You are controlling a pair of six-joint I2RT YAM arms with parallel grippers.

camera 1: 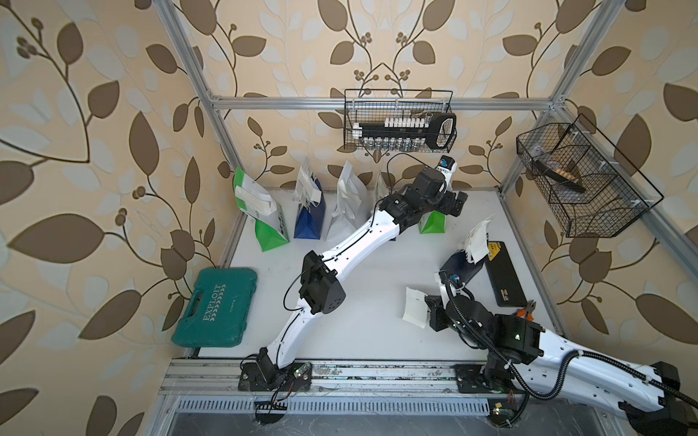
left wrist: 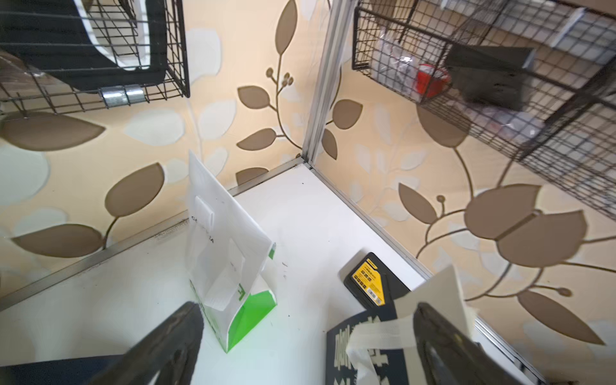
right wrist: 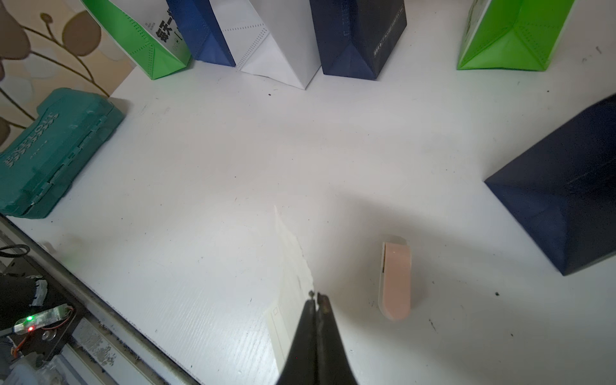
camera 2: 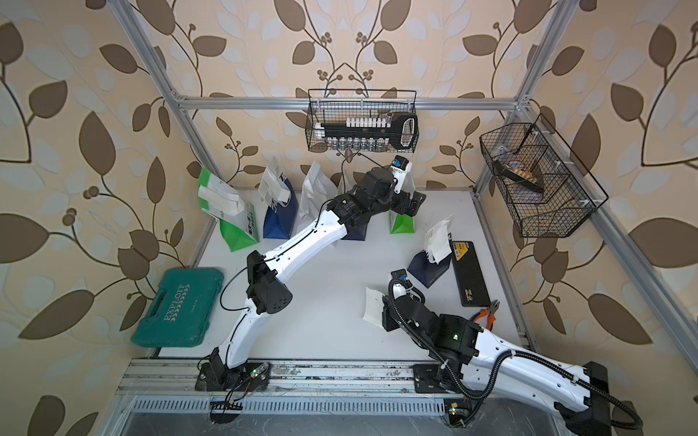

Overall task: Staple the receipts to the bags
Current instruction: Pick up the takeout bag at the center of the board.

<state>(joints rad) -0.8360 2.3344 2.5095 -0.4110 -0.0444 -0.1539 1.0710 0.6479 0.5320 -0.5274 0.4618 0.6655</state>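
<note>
The right gripper (right wrist: 316,298) is pinched shut on a receipt (right wrist: 295,283) near the pink stapler (right wrist: 395,280). It looks like thin, floppy paper, best held by an edge. The left gripper (left wrist: 308,308), well apart from the stapler, gapes empty.

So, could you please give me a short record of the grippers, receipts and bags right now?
Left gripper: open, empty, near back green bag
Right gripper: shut on receipt
Stapler: lying free beside the held receipt
Navy bag: apart from back row, slip at its top
Back row: five standing bags, white bag in middle
</note>
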